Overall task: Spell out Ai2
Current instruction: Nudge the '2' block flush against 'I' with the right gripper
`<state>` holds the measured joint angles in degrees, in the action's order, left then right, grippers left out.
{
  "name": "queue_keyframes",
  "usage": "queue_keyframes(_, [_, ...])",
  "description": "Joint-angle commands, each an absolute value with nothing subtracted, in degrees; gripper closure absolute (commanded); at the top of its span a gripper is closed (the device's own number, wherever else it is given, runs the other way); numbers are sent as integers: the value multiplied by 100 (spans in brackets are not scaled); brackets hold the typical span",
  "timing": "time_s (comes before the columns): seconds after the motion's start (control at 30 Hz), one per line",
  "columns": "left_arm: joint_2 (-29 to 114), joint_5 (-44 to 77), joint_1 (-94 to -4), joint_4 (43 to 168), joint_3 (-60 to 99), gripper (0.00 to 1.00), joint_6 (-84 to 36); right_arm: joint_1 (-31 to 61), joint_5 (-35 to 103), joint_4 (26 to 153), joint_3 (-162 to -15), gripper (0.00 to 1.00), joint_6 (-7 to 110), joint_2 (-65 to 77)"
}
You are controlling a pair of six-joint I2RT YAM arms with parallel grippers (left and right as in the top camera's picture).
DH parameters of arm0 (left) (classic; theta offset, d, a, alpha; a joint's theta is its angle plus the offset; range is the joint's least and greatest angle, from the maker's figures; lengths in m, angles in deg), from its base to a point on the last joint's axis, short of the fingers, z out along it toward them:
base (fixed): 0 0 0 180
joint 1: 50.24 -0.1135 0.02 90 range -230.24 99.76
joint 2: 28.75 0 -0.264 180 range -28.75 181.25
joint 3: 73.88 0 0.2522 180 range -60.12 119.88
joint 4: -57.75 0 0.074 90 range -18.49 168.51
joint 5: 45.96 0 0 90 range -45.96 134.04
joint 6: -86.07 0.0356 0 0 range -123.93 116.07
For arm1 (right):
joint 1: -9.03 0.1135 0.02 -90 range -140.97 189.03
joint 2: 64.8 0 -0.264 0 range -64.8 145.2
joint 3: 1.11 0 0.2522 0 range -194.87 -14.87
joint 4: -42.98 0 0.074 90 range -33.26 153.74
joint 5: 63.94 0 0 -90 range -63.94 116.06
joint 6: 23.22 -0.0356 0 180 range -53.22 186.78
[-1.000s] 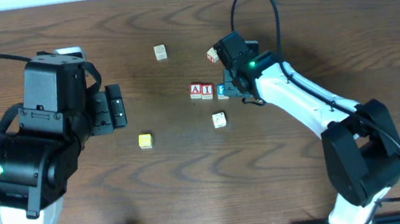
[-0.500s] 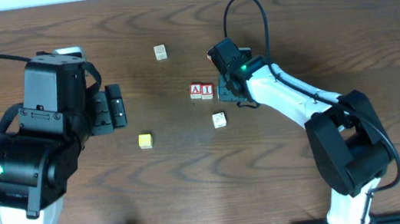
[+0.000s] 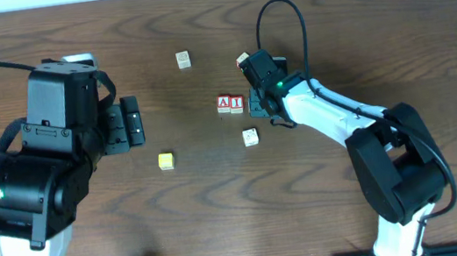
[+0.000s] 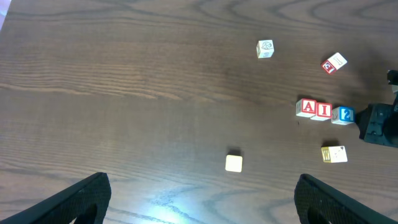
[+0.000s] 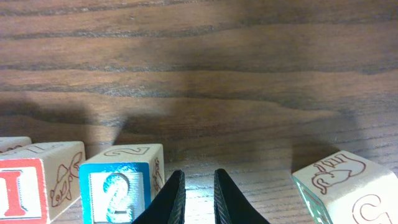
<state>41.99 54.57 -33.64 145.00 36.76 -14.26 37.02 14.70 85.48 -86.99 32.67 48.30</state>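
Observation:
Three blocks form a row: red A (image 3: 224,104), red I (image 3: 237,102) and blue 2 (image 4: 342,114), the 2 touching the I and sitting slightly askew. In the right wrist view the 2 block (image 5: 118,183) is just left of my right gripper (image 5: 196,193), with the I block (image 5: 37,180) beyond it. My right gripper (image 3: 262,104) is slightly open and empty, its fingertips low on the table by the 2's right side. My left gripper (image 4: 199,205) is open and empty, hovering far left of the row (image 3: 132,123).
Loose blocks lie about: a yellow one (image 3: 166,161), a pale one (image 3: 183,60), a red-and-white one (image 3: 242,59) and a tan one (image 3: 251,136); another one, with a green edge, shows at the right of the right wrist view (image 5: 345,186). The table is dark wood.
My right arm has shifted left, so its gripper sits closer against the 2 block. The red-and-white block behind it is uncovered again. The left arm has not moved.

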Motion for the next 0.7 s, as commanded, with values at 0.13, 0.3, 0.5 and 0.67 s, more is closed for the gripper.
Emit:
queue_keyframes(0.13, [4212, 5472, -3373, 14520, 3635, 5, -1472, 3739, 1424, 8342, -8590, 81, 3322, 4885])
queue_keyframes(0.3, [4212, 5472, -3373, 14518, 3635, 5, -1474, 3739, 1424, 8301, -8572, 71, 3319, 4885])
queue_keyframes(0.5, [4212, 5472, -3373, 14518, 3635, 5, -1472, 3741, 1376, 8233, -8561, 68, 3322, 4887])
queue_keyframes(0.67, [4212, 5472, -3373, 14522, 3635, 5, -1472, 3741, 1282, 8134, -8561, 67, 3383, 4891])
